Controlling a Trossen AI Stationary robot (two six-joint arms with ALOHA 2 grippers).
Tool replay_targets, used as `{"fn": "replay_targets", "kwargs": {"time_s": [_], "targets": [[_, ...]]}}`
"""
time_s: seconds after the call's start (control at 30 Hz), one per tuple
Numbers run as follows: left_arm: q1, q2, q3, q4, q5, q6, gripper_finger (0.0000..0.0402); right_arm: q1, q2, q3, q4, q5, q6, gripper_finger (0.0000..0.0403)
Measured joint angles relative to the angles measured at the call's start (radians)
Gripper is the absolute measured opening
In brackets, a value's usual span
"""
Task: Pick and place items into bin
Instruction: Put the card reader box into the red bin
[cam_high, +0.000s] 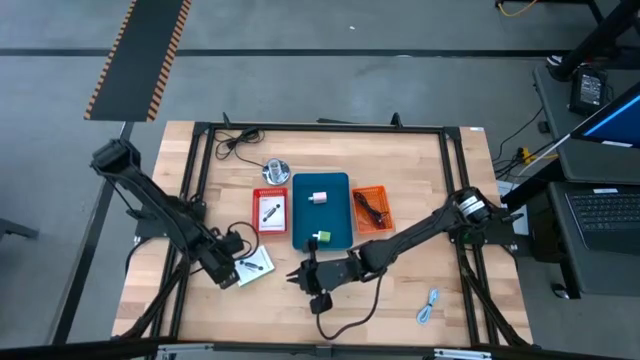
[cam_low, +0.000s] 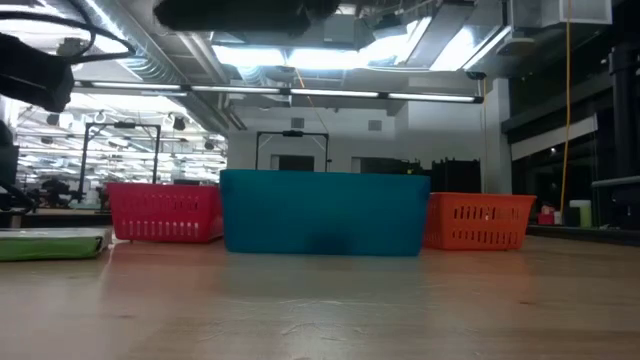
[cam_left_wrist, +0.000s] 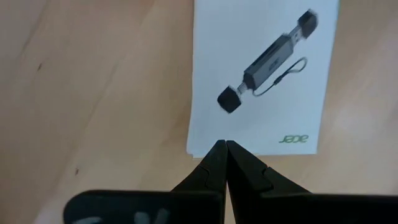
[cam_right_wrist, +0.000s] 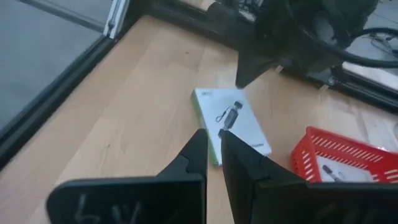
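The left gripper (cam_high: 243, 268) sat low over the worktop (cam_high: 160, 300) near its front-left part, its fingers pressed together with nothing between them, their tips just at the edge of a white card (cam_left_wrist: 264, 74) printed with a black adapter. That card (cam_high: 256, 264) lay flat on the wood, just beside the gripper and short of the front edge. Behind it, toward the middle of the worktop, a red basket (cam_high: 271, 211) held a second white card with black parts. At the far edge a black cable (cam_high: 235, 140) lay coiled, and a shiny silver round object (cam_high: 276, 170) stood just beyond the red basket.

In the centre stood the teal bin (cam_high: 322, 209), touching the red basket on one side. A pale block (cam_high: 319, 196) lay in its far half and a tiny green cube (cam_high: 322, 237) in its near end. An orange basket (cam_high: 372, 210) stood against the bin's other side, holding a dark reddish cable.

The right gripper (cam_high: 292, 277) hung over the worktop just in front of the bin, pointing toward the card; its fingers (cam_right_wrist: 193, 152) stood slightly apart, gripping nothing. A blue-white cable (cam_high: 430, 305) lay loose near the front-right corner.

From table height the red basket (cam_low: 165, 212), the bin (cam_low: 323, 212) and the orange basket (cam_low: 478, 221) stood in a row.
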Motion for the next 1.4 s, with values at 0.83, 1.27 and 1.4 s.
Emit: {"fn": "replay_targets", "kwargs": {"time_s": [0.83, 1.27, 1.4], "targets": [[0.0, 0.028, 0.0, -0.007, 0.012, 0.0, 0.0002, -0.008, 0.024, -0.001, 0.002, 0.0, -0.002, 0.0028], [0.0, 0.083, 0.001, 0.003, 0.025, 0.003, 0.0002, -0.008, 0.024, -0.001, 0.002, 0.0, -0.002, 0.0028], [0.0, 0.11, 0.004, 0.005, 0.026, 0.004, 0.0002, -0.008, 0.024, -0.001, 0.002, 0.0, -0.002, 0.0028]]}}
